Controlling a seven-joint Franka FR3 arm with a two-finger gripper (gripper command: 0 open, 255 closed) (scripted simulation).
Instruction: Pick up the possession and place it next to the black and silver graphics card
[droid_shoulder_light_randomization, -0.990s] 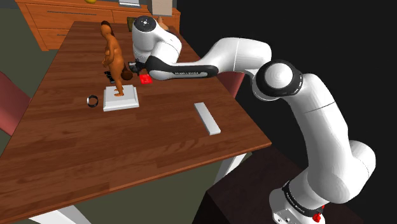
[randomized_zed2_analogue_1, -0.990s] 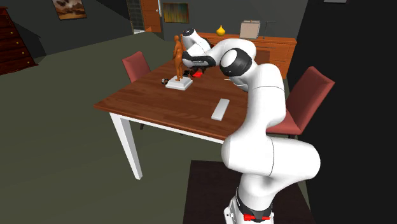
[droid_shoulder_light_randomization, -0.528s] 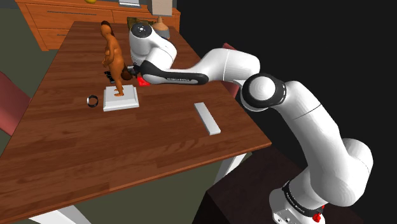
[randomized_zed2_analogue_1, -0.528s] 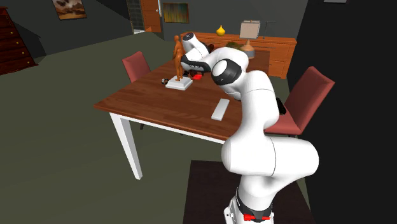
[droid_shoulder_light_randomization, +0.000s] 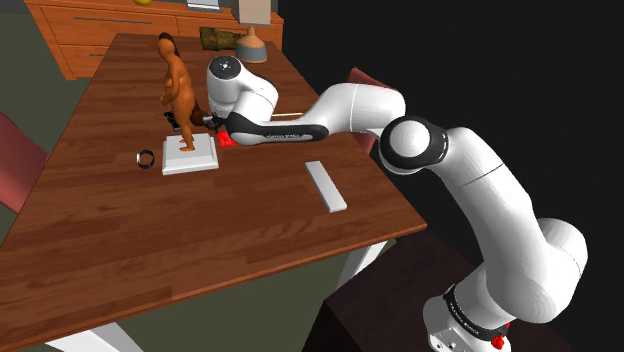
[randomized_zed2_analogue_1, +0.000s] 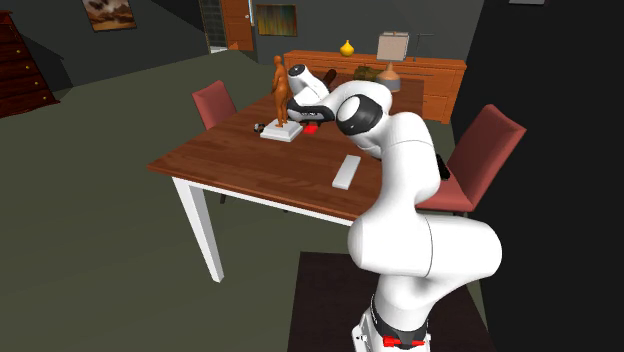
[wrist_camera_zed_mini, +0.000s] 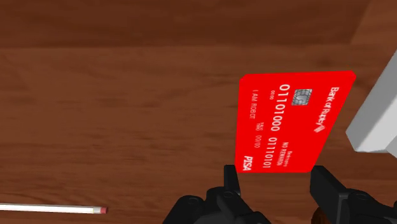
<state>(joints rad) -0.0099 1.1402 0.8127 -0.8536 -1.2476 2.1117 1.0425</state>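
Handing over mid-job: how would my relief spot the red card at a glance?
On the brown wooden table, find the orange human figurine on its white square base. Beside that base, held between the black gripper's fingers, is the red bank card: the only red, printed thing there.

White, rounded arm with dark joints, a lettered dark forearm band, red base marks and black tool.
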